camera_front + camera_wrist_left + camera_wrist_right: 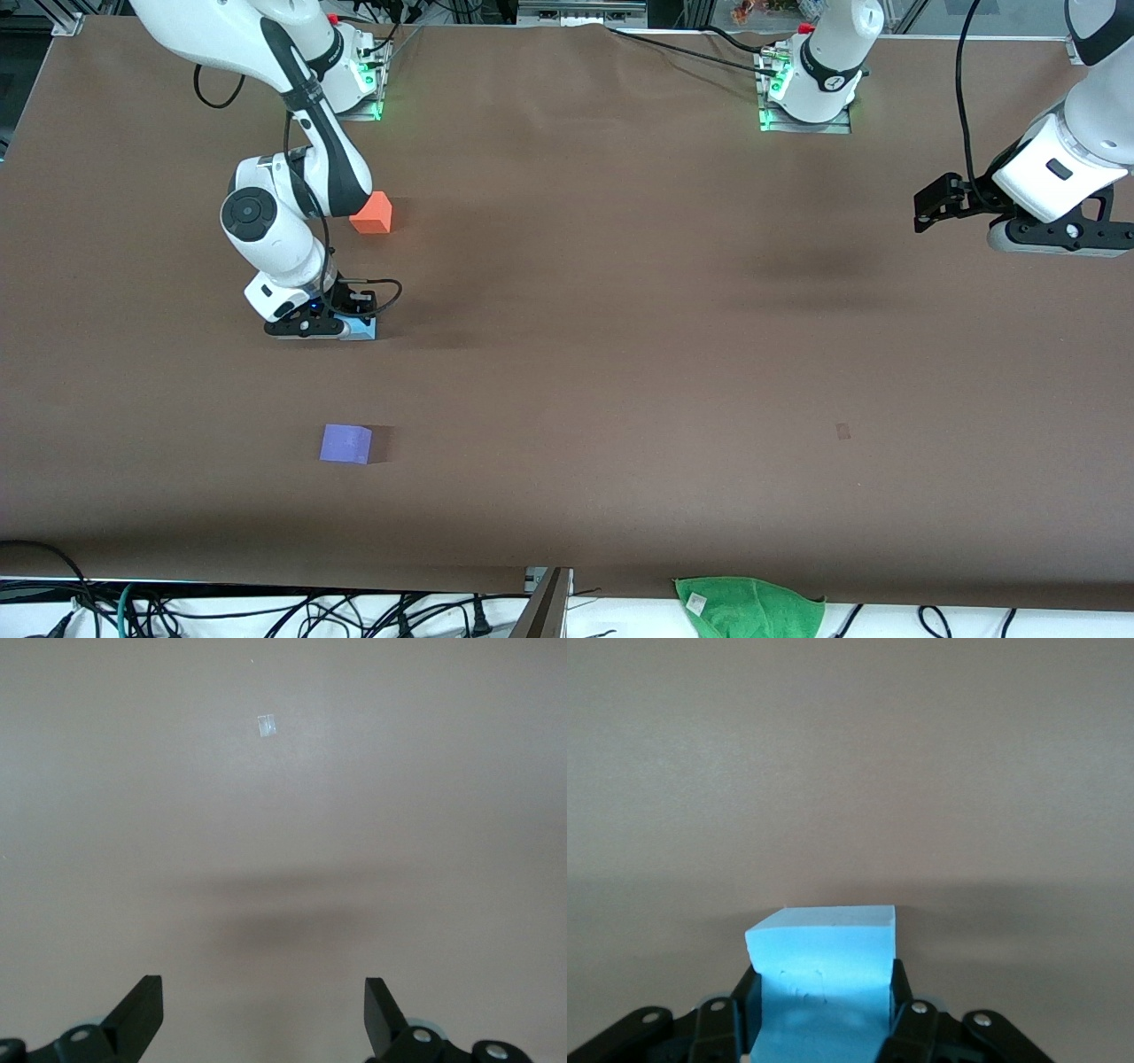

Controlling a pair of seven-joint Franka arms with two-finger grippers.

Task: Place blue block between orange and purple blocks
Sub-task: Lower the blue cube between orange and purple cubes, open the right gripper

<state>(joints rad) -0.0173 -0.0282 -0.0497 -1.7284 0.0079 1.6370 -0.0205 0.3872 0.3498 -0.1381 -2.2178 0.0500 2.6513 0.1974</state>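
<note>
My right gripper [353, 330] is shut on the light blue block [363, 330], a little above the table between the other two cubes. In the right wrist view the blue block [824, 966] sits squeezed between the black fingers [902, 992]. The orange block [372, 213] lies farther from the front camera, partly covered by the right arm. The purple block [345, 443] lies nearer to the front camera. My left gripper [930, 206] waits in the air over the left arm's end of the table, open with nothing between its fingers [142, 1010].
A green cloth [749, 604] lies at the table's front edge. A small pale mark [267, 725] shows on the brown tabletop [620, 310]. Cables run along the front edge.
</note>
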